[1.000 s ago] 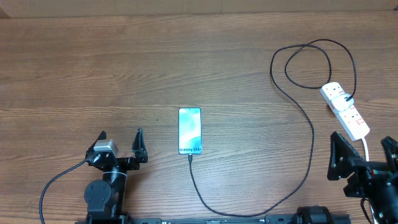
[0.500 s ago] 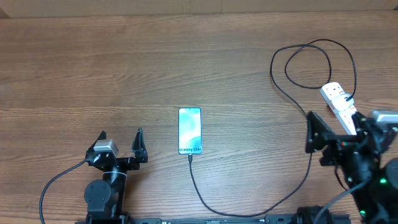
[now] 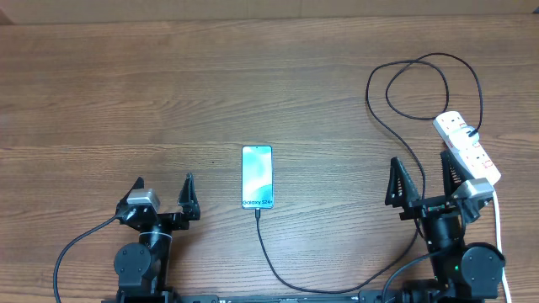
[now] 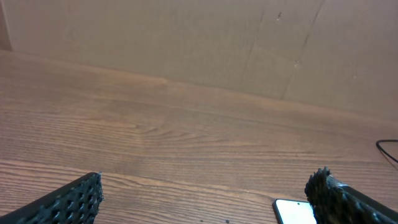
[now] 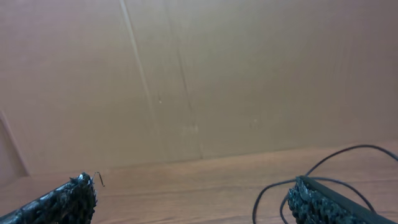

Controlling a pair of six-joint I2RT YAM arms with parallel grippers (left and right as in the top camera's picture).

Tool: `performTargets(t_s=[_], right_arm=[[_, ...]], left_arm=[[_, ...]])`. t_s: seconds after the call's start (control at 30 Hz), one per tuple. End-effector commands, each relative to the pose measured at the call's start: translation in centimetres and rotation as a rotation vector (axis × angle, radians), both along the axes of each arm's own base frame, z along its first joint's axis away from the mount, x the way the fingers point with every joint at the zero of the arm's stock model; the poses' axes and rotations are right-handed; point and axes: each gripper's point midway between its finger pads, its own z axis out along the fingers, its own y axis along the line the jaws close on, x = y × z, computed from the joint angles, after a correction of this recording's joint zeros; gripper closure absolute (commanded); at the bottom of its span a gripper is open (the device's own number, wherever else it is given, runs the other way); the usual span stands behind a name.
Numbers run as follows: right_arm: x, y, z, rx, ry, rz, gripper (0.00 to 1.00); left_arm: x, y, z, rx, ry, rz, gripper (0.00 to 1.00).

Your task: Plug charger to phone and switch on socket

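Tabletop, wood grain, fills the overhead view. Both arms sit at its near edge.

Left gripper: near left, fingers spread wide with nothing between them. The phone lies just to its right.

Right gripper: near right, jaws likewise spread and holding nothing. Its outer finger looks close beside the near end of the socket; it is well above it, not touching.

Charger: thin black cable. It leaves the phone's near edge, sweeps right, climbs past the right gripper's inner side, loops at far right and drops onto the socket.

Socket: white strip lying at an angle by the right edge. A thick white cord trails toward the near edge.

Phone: flat, screen up and lit, near the middle of the table.

Plug: looks seated in an outlet toward the strip's far end.

Connector tip: meets the phone's near edge. Whether it is fully in is too small to tell.

Red switches: tiny marks, position unreadable.

Judgement: the phone end of the task looks done, and the step in hand is drawing the right arm back to rest. The next move calls for the right gripper to settle back at the near edge, away from the strip. It should stay clear, so the strip does not slide and the cable is not dragged.
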Motion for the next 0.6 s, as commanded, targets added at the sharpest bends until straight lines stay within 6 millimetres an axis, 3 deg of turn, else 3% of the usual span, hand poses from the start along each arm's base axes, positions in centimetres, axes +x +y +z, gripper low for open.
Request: performTargets(t_s=[0.0, 0.57], right_arm=[[0.2, -0.7, -1.1, 0.018, -0.009, -0.040, 0.00], [1.2, -3.3, -8.1, 0.007, 0.082, -0.157, 0.00]], left_arm=[[0.0, 0.2, -0.3, -0.010, 0.008, 0.012, 0.00], [0.0, 0.2, -0.3, -0.010, 0.008, 0.012, 0.00]])
